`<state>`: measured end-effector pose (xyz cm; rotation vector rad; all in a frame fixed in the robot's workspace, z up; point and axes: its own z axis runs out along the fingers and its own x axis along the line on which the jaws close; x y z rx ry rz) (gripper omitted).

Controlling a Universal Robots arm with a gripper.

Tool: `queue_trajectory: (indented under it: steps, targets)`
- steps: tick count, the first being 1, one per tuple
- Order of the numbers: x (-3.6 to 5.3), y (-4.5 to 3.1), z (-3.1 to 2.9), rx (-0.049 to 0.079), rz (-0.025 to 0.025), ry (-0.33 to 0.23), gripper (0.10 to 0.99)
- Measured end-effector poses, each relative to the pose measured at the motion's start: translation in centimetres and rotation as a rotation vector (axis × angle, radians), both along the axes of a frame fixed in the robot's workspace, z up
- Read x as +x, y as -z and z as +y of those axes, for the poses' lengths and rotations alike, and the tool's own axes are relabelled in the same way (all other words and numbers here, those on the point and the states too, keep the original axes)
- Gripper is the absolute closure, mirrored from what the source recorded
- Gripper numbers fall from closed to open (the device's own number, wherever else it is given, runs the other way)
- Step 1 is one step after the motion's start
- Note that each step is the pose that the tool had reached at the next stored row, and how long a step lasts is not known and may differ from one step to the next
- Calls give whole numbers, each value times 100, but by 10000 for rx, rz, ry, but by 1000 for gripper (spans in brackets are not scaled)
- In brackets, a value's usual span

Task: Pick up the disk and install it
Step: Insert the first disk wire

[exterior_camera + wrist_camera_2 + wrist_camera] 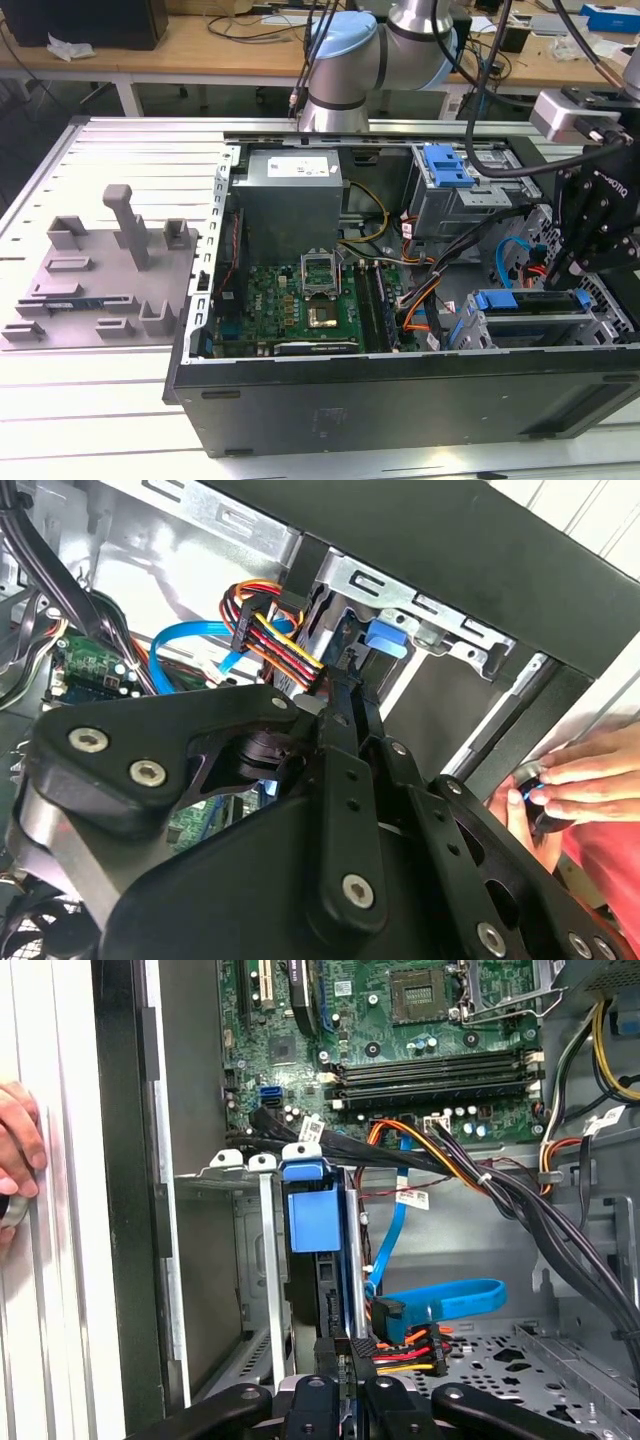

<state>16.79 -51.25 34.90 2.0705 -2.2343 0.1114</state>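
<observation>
The disk (315,1210) stands on edge in the metal drive cage (225,1170) at the case's front corner, its bright blue bracket facing the camera. In the exterior view the disk (525,300) sits low at the right inside the open computer case. My gripper (345,1355) has its black fingers close together at the disk's right end, beside a plug with red, yellow and black wires. In the second wrist view the gripper (345,690) points at the cage, with the blue bracket (390,640) just past its tips. My gripper (572,270) hangs over the cage's right end.
A blue data cable (440,1300) and a wire bundle (270,630) lie close to the fingers. The motherboard (300,295), grey power-supply box (290,195) and a blue latch (447,165) fill the case. A grey fixture (100,270) lies left. A person's hand (15,1150) rests outside the case wall.
</observation>
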Motion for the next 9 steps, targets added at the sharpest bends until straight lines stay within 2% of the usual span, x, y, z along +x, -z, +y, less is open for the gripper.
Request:
queue_trajectory:
  steps: [6, 9]
  targets:
    - [0, 0, 0, 0, 0, -49, 922]
    - [-2, 1, 0, 1, -40, -49, 922]
